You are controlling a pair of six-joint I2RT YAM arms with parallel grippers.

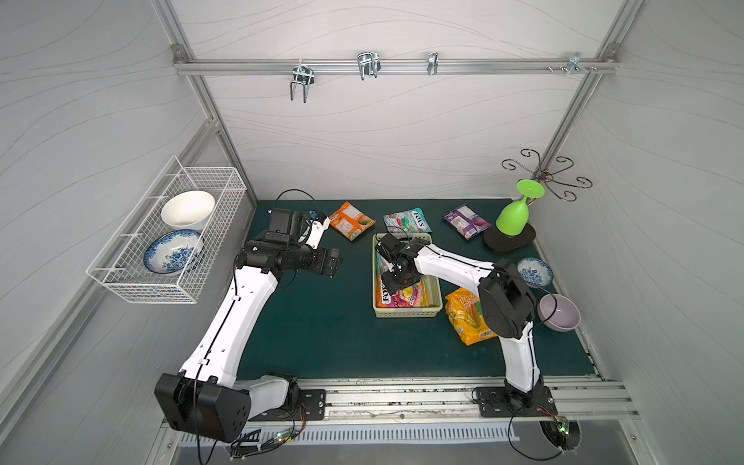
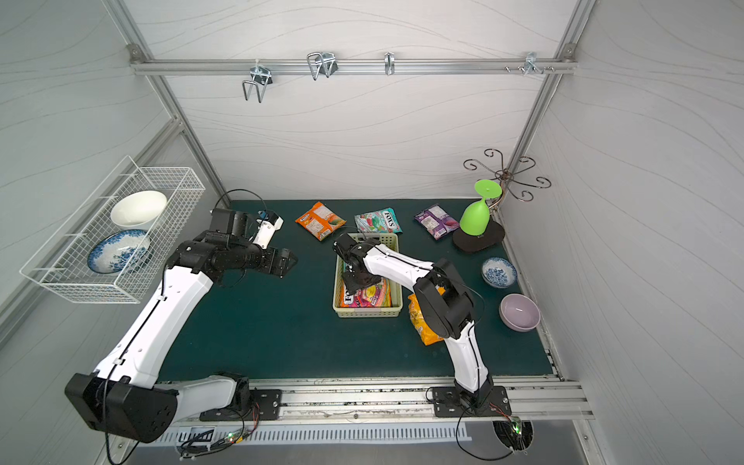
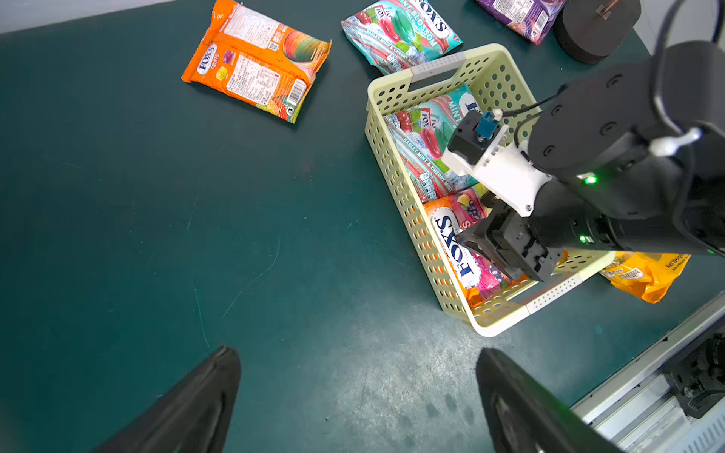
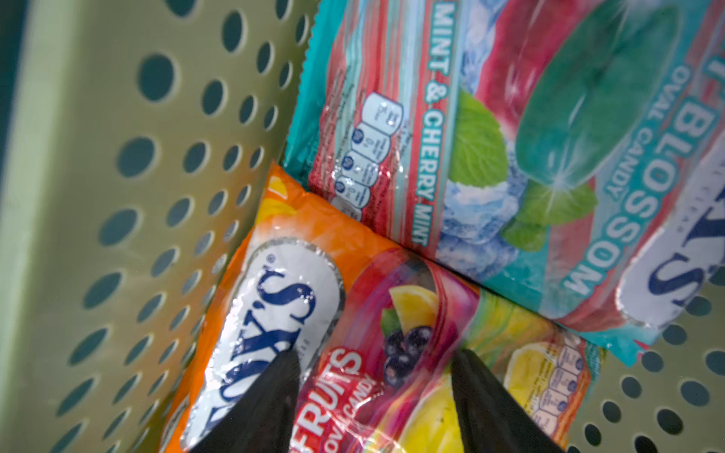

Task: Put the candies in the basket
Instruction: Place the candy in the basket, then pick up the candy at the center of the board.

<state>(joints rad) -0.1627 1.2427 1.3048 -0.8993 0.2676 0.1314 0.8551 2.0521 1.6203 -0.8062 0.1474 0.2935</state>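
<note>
Left wrist view gives the left gripper (image 3: 357,353) with its jaws spread wide, and only bare green mat (image 3: 157,235) is seen between them. Nearest to the front, a yellow-orange bag (image 1: 469,318) is laid flat on the mat just beside the right wall of the basket (image 1: 406,313), partly covered by the right arm (image 1: 455,265). The pale green basket is placed near the middle of the mat. Two packets are lying inside it: an orange packet (image 4: 314,274) at the near end and a teal packet (image 4: 510,157) at the far end, their edges touching. The right gripper (image 4: 374,361) is lowered into the basket, its jaws are held partly apart and both tips are set on the orange packet; whether the packet is pinched cannot be told. Behind the basket, three more are left on the mat: a second orange packet (image 1: 352,220), a second teal packet (image 1: 406,222) just beside the far rim, and a purple packet (image 1: 467,221) near a tilted green glass (image 1: 513,217).
</note>
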